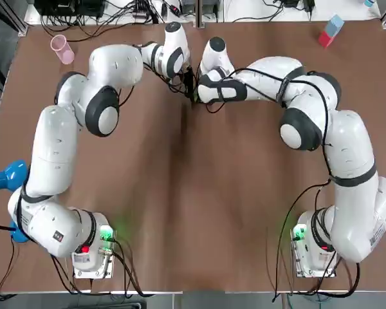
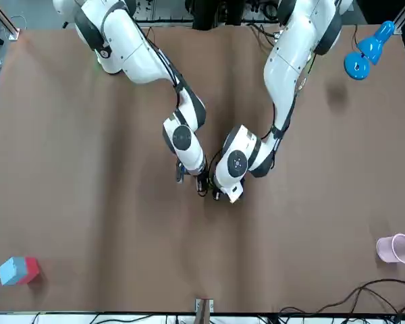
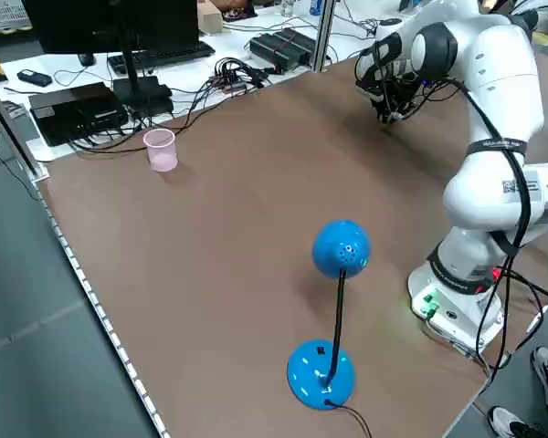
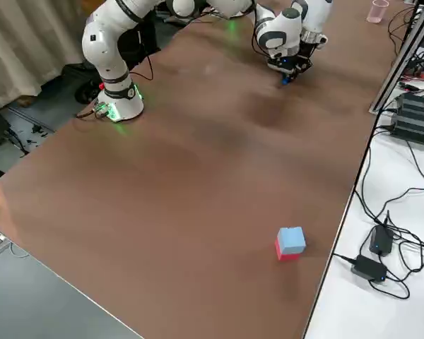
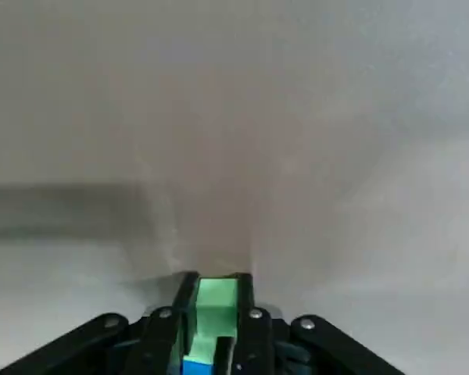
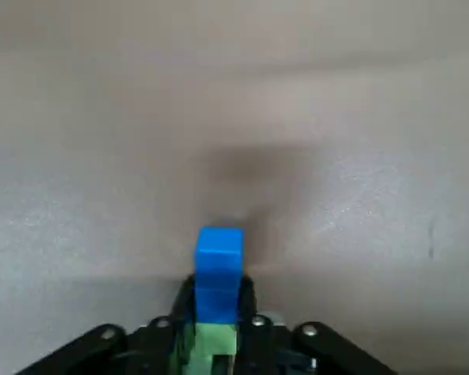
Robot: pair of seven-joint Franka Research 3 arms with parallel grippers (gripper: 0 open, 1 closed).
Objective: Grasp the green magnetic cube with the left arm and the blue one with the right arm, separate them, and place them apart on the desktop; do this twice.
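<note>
Green cube [image 5: 216,301] and blue cube [image 6: 219,262] sit joined face to face at the upper middle of the overhead picture, where the two wrists meet. The left arm [image 1: 51,148] has its jaws closed narrow on the green cube. The right arm [image 1: 347,161] has its jaws closed the same way on the blue cube. Each wrist picture shows the other colour tucked just behind its own. The pair seems to hang a little above the brown worktop [image 1: 193,193], though how high I cannot tell.

The step in hand looks like the pull-apart. To do it well, both grips should hold firm while the arms draw away along the line through the two cubes. Shearing sideways might break the magnets' hold more gently, provided neither cube twists out of its grip. Each cube should then go down well apart from the other, so the magnets cannot pull them together.

Counted: one green cube, one blue cube, two arms, one pink cup [image 1: 62,49] at upper left, one blue desk lamp [image 3: 333,319], and one pale-blue-and-red block [image 2: 18,270] at the front picture's lower left.
</note>
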